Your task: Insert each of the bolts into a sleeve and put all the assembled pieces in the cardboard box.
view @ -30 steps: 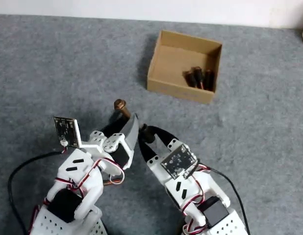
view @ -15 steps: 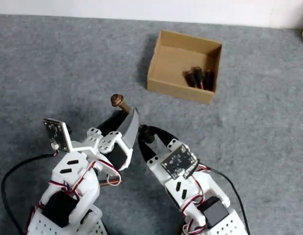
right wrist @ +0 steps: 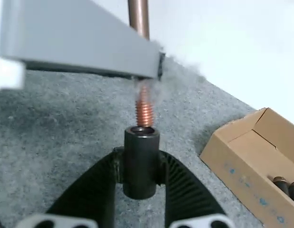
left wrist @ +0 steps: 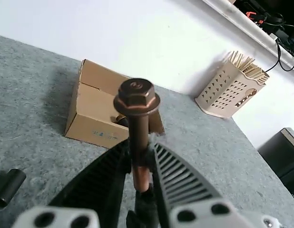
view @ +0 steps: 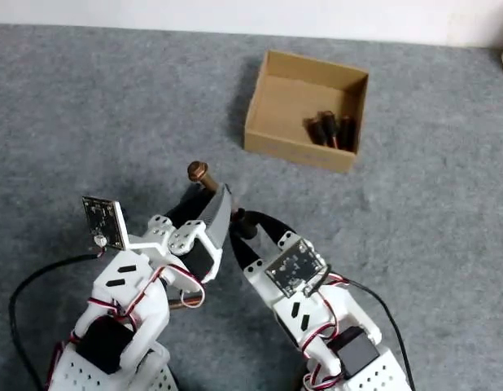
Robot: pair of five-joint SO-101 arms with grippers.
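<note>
The left gripper (left wrist: 140, 153) is clamped narrow on the shank of a copper-coloured metal bolt with a flanged hexagonal head (left wrist: 136, 118), head uppermost. Seen from above, the bolt (view: 201, 174) leans out toward 11 o'clock from the left gripper (view: 217, 204). The right gripper (right wrist: 137, 164) pinches a short black cylindrical sleeve (right wrist: 141, 159) upright, its mouth facing the threaded tip, which sits right at the rim (whether it has entered, I cannot tell). Both meet slightly toward 7 o'clock of the table's middle, with the right gripper (view: 242, 228) at 4 o'clock of the left.

The likely trouble is alignment. If the tip is a touch off the bore's axis, threads could catch the rim, and further pushing may tilt the sleeve in its pads or slide the bolt up between the ribbed fingers. The left gripper's grey finger also hangs close over the sleeve and could meet the right fingers before the bolt seats. A sleeve knocked loose would probably roll.

The open brown cardboard box (view: 296, 151) lies at 1 o'clock, well apart, with dark assembled pieces (view: 331, 129) toward its 4 o'clock corner. The way there crosses grey carpeted table (view: 113, 106), but the near wall needs lifting over. The arm bases crowd together at 6 o'clock, and a black cable (view: 19, 301) loops at 8 o'clock.
</note>
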